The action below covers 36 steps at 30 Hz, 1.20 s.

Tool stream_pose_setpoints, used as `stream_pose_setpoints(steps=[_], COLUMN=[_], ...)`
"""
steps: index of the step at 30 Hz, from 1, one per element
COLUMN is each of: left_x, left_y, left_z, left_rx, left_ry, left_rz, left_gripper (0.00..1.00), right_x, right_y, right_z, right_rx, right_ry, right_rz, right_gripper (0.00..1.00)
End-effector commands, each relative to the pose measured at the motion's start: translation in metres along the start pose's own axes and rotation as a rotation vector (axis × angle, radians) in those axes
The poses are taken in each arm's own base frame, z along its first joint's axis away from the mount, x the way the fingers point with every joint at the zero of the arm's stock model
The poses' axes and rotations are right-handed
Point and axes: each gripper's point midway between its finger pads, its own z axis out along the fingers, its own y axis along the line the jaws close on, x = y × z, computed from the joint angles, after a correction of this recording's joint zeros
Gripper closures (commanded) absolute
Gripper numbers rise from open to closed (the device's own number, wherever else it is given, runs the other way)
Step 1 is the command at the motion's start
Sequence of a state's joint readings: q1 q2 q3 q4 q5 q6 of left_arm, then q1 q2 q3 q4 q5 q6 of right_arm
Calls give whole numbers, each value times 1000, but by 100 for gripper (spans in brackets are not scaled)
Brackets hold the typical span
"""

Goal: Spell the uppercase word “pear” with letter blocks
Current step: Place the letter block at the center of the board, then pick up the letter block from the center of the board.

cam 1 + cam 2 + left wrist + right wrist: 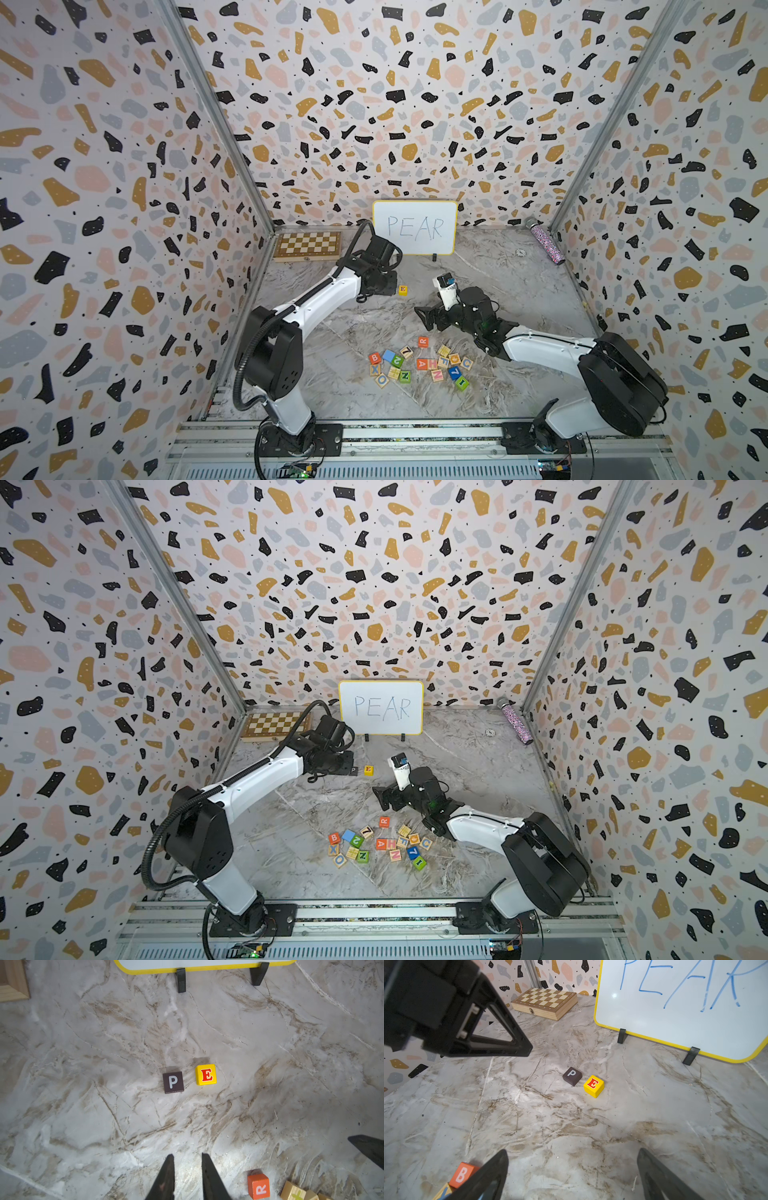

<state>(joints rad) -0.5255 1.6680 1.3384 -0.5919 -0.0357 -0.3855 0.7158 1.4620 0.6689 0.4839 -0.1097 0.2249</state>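
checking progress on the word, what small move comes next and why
Probably lower the open right end effector toward the orange-red A block: the P block and E block already sit side by side before the whiteboard, so A is next, and this arm hovers nearest.
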Motion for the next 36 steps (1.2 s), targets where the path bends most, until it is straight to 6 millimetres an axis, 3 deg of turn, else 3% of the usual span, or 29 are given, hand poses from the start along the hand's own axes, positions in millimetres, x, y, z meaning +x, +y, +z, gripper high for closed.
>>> stream_pose_setpoints(steps=[1,4,9,13,16,19,26,36], left_x=[-7,4,31,57,77,98,139,174], left_y=[-5,-7,-4,-18,-29,-35,-48,-48], left_z=[-18,-29,-45,-55,-60,-63,-82,-85], left_rx=[54,100,163,299,405,478,629,669], left_ry=[-96,-136,-201,-238,-244,-245,-315,-312], left_rz=[54,100,136,179,210,243,320,364], left_gripper=[78,78,72,69,58,56,27,1], right_x=[-13,-10,14,41,52,63,93,116], right_y=[9,12,19,30,40,48,73,74], right_z=[-1,-9,-30,-47,-57,-62,-63,-47], right_rx=[-22,-13,-21,-45,-69,-100,-190,-183], right_ry=[11,54,157,258,306,354,470,648], right_rz=[10,15,71,101,94,107,38,-102], right_gripper=[3,3,4,10,16,21,32,37])
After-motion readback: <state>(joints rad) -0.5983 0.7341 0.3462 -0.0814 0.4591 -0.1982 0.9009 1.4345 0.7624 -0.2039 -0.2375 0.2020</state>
